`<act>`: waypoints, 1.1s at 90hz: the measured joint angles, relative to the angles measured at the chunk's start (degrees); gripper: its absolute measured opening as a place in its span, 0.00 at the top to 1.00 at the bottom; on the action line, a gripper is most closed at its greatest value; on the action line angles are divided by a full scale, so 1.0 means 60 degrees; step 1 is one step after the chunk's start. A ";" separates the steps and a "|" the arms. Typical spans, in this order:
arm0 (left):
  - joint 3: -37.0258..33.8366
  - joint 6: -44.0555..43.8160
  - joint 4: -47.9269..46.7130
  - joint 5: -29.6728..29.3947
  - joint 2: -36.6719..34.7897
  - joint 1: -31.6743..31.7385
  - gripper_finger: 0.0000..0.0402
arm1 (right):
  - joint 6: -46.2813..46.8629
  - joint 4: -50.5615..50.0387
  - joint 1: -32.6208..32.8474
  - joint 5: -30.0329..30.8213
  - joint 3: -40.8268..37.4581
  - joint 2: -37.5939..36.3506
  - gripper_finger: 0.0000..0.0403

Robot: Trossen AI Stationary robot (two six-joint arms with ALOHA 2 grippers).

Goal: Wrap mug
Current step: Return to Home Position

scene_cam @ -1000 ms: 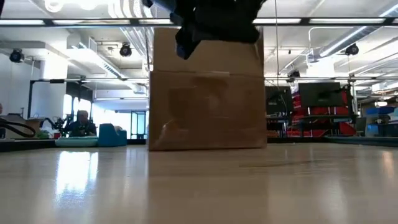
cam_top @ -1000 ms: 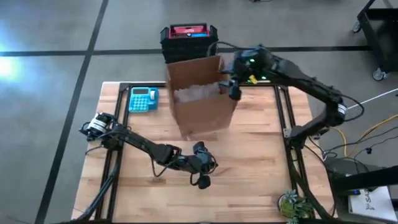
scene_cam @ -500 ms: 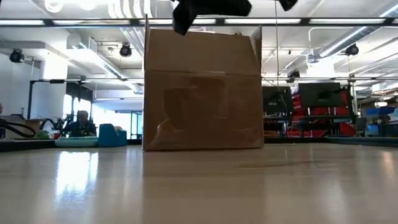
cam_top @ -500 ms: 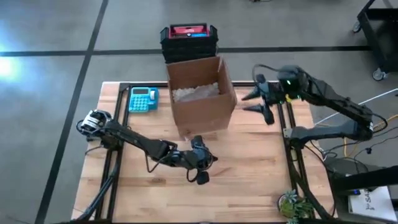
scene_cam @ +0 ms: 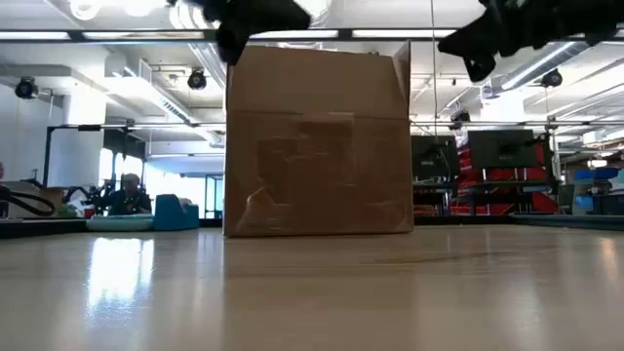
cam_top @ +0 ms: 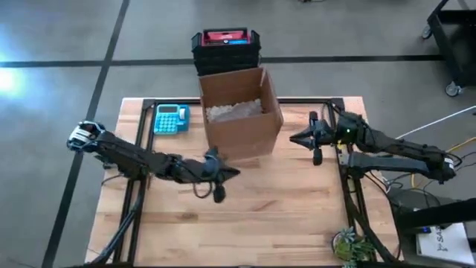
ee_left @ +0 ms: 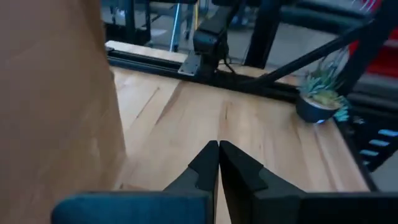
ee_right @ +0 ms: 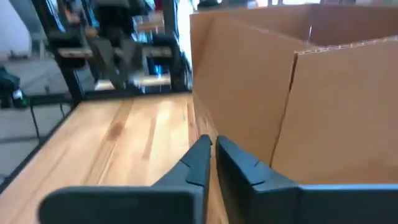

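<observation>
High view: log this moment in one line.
left hand shut, near box | right hand shut, right of box | bubble wrap in box

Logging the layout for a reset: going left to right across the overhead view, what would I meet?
Blue calculator → cardboard box → right gripper → small potted plant. The left gripper overlaps the box's span, so it is left out.

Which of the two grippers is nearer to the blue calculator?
The left gripper, below the cardboard box in the high view; the right gripper is beyond the box from the blue calculator.
</observation>
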 joint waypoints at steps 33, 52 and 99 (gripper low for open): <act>-0.3851 -0.0762 0.2659 -0.1070 -0.2628 0.0142 1.00 | 0.2101 0.2113 0.0018 0.1803 -0.2449 -0.0861 1.00; -0.4896 -0.0980 0.3918 -0.1214 -0.2721 0.0141 1.00 | 0.2595 0.2019 0.0399 0.1812 -0.3607 -0.1931 1.00; -0.7153 -0.0125 0.5462 0.0202 -0.4770 0.1391 1.00 | 0.0967 0.1819 0.1310 0.1500 -0.4059 -0.3921 0.99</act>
